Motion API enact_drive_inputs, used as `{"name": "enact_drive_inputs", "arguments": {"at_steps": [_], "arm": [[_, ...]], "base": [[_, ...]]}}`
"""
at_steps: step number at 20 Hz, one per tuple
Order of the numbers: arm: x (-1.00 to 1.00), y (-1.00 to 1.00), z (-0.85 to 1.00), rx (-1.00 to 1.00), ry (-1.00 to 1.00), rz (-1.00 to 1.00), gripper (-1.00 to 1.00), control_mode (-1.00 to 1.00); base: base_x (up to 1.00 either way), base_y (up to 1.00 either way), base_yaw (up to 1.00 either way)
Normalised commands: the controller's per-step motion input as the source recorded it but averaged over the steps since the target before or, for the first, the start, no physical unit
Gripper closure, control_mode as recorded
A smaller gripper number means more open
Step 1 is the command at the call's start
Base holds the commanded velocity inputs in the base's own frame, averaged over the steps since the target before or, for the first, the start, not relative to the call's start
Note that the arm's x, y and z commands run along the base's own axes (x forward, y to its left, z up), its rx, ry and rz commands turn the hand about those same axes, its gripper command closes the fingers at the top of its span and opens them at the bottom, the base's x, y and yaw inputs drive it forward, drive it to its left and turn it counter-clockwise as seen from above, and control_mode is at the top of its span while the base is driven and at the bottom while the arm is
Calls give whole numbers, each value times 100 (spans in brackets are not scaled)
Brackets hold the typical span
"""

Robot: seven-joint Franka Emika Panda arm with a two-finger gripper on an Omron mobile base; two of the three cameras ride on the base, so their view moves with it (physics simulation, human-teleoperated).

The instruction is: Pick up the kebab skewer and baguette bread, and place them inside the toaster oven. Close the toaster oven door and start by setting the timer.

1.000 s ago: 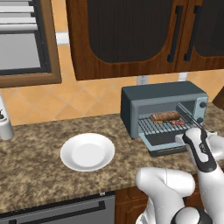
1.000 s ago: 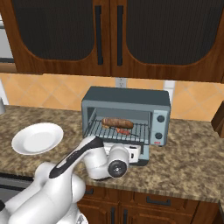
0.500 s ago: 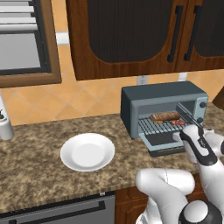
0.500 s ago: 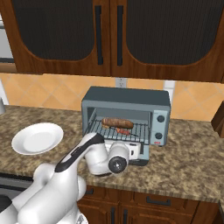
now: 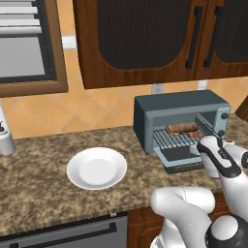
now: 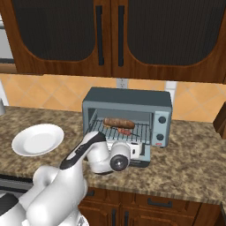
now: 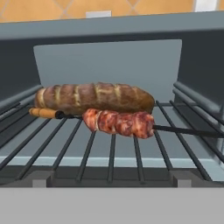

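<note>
Even, bright rendered light across the kitchen; all three views sharp, without blur or edge distortion. The white plate [image 5: 97,168] casts no visible shadow on the worktop [image 5: 43,193]. The toaster oven [image 6: 127,118] interior stays dimmer, shaded under its roof.

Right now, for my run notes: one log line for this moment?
stage: food loaded | skewer and baguette: on rack in oven | door: down | plate: bare | pincer: open
</note>
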Motion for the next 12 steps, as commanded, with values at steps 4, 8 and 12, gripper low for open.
{"name": "enact_drive_inputs", "arguments": {"at_steps": [4,8,12], "arm": [[16,0,0,0,1,0,-100,-100],[26,0,0,0,0,0,-100,-100],[26,0,0,0,0,0,-100,-100]], "base": [[0,0,0],[0,0,0],[0,0,0]]}}
